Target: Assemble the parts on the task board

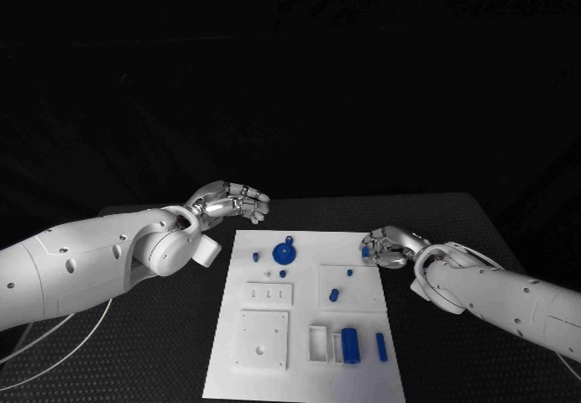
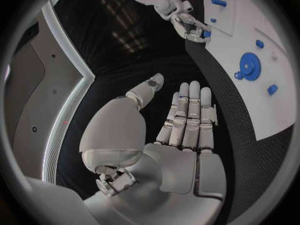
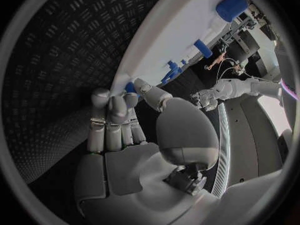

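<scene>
The white task board (image 1: 303,369) lies in the middle of the table. A blue gear (image 1: 284,252) stands near its far end, also seen from the left wrist (image 2: 250,66). Small blue pegs (image 1: 334,295) sit mid-board. A thick blue cylinder (image 1: 348,344) and a thin blue pin (image 1: 381,346) lie near the front right. My right hand (image 1: 389,246) rests at the board's far right edge and pinches a small blue part (image 1: 366,249) between thumb and fingers (image 3: 129,87). My left hand (image 1: 230,201) is raised beyond the board's far left corner, fingers straight, holding nothing (image 2: 187,120).
White raised blocks (image 1: 264,337) and a slotted plate (image 1: 268,293) are fixed on the board's left half. The black patterned table (image 1: 145,353) surrounds the board. Thin white cables (image 1: 54,340) trail under my left arm.
</scene>
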You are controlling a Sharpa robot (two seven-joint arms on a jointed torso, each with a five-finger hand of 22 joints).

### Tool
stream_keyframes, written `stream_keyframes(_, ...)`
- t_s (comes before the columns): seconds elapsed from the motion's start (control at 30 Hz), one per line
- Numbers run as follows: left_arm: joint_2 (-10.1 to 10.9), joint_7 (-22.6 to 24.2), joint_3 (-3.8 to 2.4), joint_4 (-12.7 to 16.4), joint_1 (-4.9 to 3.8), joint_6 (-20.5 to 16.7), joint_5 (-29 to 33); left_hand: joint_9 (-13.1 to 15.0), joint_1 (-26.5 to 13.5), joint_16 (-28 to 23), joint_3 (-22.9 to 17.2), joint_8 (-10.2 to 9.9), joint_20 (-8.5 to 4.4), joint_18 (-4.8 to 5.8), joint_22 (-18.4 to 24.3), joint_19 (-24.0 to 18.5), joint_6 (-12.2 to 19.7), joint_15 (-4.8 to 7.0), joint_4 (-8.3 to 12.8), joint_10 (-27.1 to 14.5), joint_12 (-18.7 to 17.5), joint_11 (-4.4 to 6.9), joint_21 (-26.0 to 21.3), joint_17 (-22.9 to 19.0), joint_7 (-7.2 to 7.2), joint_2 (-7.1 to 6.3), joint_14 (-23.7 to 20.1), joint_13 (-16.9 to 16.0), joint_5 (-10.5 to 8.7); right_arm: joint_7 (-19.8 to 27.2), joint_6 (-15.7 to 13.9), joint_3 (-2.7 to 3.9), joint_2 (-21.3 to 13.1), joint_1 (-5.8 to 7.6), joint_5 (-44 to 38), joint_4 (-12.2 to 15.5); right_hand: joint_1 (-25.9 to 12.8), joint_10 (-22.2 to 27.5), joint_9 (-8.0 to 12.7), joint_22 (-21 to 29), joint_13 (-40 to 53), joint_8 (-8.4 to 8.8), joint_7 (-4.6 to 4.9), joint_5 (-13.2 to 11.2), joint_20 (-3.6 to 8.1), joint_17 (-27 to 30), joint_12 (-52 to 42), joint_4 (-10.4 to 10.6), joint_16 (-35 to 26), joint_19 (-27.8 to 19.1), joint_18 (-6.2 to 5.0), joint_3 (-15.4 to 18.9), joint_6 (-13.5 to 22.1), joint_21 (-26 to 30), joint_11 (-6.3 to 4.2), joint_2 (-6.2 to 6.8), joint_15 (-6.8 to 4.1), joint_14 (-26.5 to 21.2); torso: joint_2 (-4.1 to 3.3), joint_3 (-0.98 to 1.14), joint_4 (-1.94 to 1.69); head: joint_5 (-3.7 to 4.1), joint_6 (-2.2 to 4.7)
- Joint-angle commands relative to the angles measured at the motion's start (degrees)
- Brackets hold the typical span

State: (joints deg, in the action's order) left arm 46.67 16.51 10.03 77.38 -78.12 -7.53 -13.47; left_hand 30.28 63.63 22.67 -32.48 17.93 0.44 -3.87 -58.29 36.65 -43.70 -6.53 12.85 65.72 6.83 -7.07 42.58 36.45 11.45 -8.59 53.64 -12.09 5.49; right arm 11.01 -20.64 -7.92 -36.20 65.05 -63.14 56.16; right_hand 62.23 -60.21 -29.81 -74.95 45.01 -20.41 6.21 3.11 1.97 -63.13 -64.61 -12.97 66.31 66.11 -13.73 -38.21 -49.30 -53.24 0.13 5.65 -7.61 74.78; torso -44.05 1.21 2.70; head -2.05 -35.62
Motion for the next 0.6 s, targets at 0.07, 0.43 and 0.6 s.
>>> stream_keyframes(0.07, -0.06, 0.31, -0.04, 0.14, -0.03, 0.01, 0.16, 0.1, 0.33, 0.07, 0.09, -0.37, 0.38, -0.48, 0.1, -0.1, 0.4, 0.06, -0.31, 0.02, -0.21, -0.23, 0.39, 0.1, 0.19, 0.06, 0.29, -0.06, -0.21, -0.65, 0.5, -0.1, -0.07, -0.16, -0.88, -0.02, -0.07, 1.38, -0.11, -0.88, -0.09, -0.21, -1.83, -0.32, 0.19, -0.08, -0.2, -0.05, -0.24, 0.2, -1.27, -0.45, -11.75, -0.21, -2.01, -0.51, -0.39, -0.04, 0.0, 0.0, 0.02, 0.05, -0.04)
stream_keyframes(0.43, -0.06, 0.23, -0.04, 0.03, -0.03, 0.82, -0.11, 0.7, 0.12, 0.05, 0.15, 0.46, 0.38, -0.48, 0.34, -0.2, -1.28, 0.09, -0.96, 1.61, 0.3, 0.47, 0.65, 0.48, -0.55, 0.61, 0.49, -0.56, -0.23, -2.93, -0.27, -0.1, -0.44, -0.15, 0.1, 0.48, -0.8, -0.51, -0.97, -0.88, -0.52, -0.89, -2.22, -0.32, 0.24, -0.53, 0.07, -1.43, 0.32, 0.92, -1.27, -0.22, -12.37, -0.68, -2.38, -1.24, -0.64, 0.55, 0.03, -0.02, -0.05, 0.16, -0.19)
stream_keyframes(0.6, -0.08, 0.14, -0.04, -0.05, -0.04, 1.62, -0.8, 1.38, -0.53, 1.26, 0.4, 1.82, -0.08, -0.33, 0.79, -0.01, -4.92, 0.83, -1.83, 4.7, 1.34, 1.8, 1.07, 1.48, -2.21, 1.77, 2.25, -1.43, -0.19, -5.41, -1.36, -0.09, -0.9, -0.13, -0.6, 1.44, -1.09, -1.04, -1.2, -0.88, -0.71, -0.97, -2.24, -0.32, 0.35, -0.75, 0.33, -2.38, 0.48, 1.09, -1.27, -0.02, -12.44, -0.81, -2.41, -1.73, -0.65, 0.57, 0.02, -0.07, -0.05, 0.22, -0.19)
